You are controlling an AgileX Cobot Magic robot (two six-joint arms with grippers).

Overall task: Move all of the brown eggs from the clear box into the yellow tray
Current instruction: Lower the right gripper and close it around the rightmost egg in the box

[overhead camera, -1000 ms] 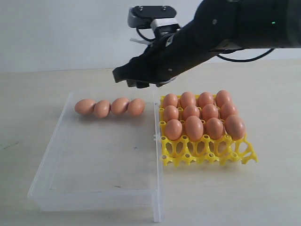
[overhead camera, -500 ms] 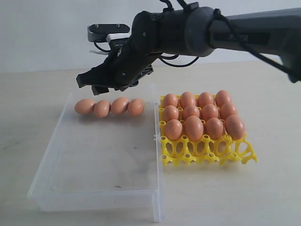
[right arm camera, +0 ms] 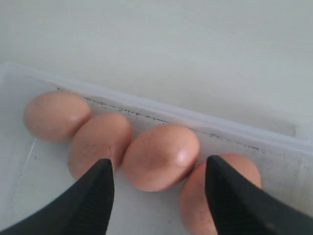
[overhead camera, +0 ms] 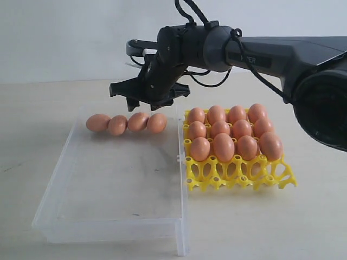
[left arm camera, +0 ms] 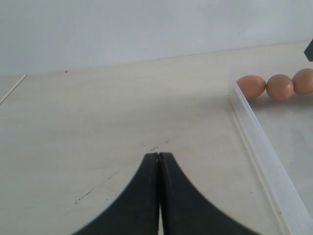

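Directly beneath the wide-spread right gripper [right arm camera: 159,167] sits one brown egg [right arm camera: 161,154], untouched.

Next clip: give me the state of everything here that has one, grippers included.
Clear box: open-topped, no lid on.
Yellow tray: three rows filled, front row empty.
Boxed eggs: four, whole, in a row at the far wall.
Trayed eggs: twelve, seated in cups.
Right gripper: open, empty, hovering above the boxed eggs.
Left gripper: shut, holding nothing.
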